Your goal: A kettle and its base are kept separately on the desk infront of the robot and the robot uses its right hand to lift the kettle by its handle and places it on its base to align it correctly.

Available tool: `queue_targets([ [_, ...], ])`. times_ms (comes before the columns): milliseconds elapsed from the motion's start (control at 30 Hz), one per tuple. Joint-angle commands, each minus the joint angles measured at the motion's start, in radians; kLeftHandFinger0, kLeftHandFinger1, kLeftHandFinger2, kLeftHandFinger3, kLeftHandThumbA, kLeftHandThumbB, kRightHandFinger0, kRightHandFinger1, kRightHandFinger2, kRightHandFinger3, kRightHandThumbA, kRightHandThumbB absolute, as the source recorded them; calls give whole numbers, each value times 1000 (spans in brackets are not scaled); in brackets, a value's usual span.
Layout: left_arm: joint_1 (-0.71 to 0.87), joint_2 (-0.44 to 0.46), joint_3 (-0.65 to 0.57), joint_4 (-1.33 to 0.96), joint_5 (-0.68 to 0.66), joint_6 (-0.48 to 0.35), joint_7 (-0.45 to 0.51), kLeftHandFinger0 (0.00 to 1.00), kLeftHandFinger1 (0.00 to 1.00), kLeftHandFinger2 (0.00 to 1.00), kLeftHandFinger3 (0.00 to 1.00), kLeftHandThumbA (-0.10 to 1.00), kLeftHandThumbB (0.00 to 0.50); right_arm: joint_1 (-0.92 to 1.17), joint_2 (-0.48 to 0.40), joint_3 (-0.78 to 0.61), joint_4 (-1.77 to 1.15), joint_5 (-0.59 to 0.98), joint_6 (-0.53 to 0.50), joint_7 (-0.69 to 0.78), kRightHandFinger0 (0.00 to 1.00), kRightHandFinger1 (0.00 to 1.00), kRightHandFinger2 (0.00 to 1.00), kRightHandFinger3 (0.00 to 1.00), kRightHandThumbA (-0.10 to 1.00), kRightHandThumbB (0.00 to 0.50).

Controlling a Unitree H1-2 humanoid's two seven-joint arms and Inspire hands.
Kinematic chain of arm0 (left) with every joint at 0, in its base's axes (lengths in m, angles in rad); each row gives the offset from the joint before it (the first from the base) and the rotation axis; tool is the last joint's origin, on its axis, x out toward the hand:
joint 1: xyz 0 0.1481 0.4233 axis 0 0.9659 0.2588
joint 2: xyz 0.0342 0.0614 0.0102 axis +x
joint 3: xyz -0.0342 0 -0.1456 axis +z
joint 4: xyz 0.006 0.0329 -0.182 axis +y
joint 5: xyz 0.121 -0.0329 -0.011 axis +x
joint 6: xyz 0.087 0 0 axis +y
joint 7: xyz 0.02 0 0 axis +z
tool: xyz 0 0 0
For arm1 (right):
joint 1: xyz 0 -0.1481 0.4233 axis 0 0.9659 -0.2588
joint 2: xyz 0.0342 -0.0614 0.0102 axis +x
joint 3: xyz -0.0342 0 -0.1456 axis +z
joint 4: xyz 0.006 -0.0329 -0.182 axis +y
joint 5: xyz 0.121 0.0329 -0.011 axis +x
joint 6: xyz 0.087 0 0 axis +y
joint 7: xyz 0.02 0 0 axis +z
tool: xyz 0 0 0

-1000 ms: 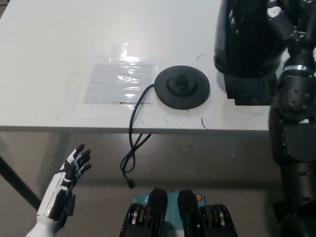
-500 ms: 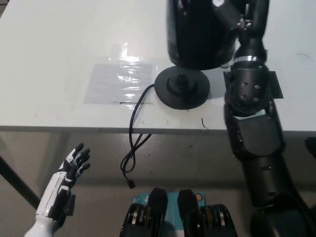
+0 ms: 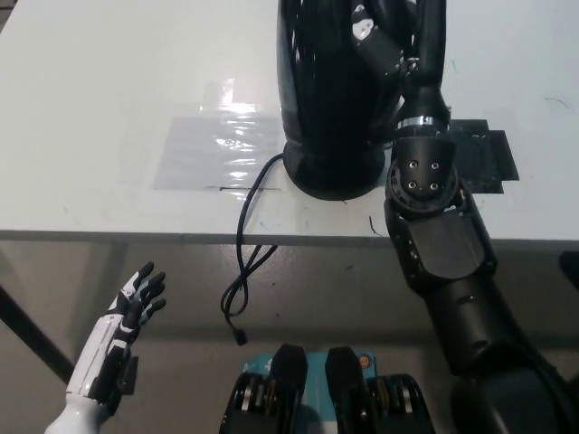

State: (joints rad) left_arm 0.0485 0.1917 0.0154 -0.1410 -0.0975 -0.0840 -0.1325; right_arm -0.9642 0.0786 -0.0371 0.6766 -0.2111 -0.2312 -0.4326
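Note:
The black kettle point(image 3: 321, 81) stands upright over its round black base point(image 3: 333, 184), hiding all but the base's front rim. Whether it rests fully on the base or hovers just above I cannot tell. My black right hand point(image 3: 384, 41) is shut on the kettle's handle at the kettle's right side, with the arm coming up from the bottom right. The base's cord point(image 3: 242, 271) runs off the table's front edge and dangles below. My white left hand point(image 3: 127, 321) rests below the table at lower left, open with fingers spread.
A shiny clear patch point(image 3: 217, 149) is taped to the white table point(image 3: 109, 72) left of the base. A black square mark point(image 3: 484, 149) lies on the table right of my forearm. The table's front edge point(image 3: 136, 237) crosses the picture.
My right hand has carried the kettle from the back right leftward and down over the base, which it now covers. The left hand has not moved.

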Motion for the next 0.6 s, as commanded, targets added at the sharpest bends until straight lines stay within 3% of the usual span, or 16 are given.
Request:
queue_targets([
  [0, -12, 16, 7, -25, -9, -19, -17, 1000, 1000, 1000, 1000, 930, 56, -118, 9, 2, 14, 6, -165, -37, 0, 118, 458, 540, -100, 133],
  [133, -9, 11, 6, -30, -11, -12, -15, 1000, 1000, 1000, 1000, 929, 56, -117, 6, 0, 43, 2, -145, -44, 0, 116, 470, 538, -100, 150],
  [333, -14, 14, 3, -28, -9, -15, -18, 1000, 1000, 1000, 1000, 936, 58, -105, 11, -10, 55, 39, -155, -22, 0, 167, 578, 671, -100, 149],
  [567, -17, 16, 6, -23, -14, -22, -18, 1000, 1000, 1000, 1000, 926, 37, -82, 17, -10, 68, 32, -177, -34, 0, 211, 603, 683, -100, 159],
])
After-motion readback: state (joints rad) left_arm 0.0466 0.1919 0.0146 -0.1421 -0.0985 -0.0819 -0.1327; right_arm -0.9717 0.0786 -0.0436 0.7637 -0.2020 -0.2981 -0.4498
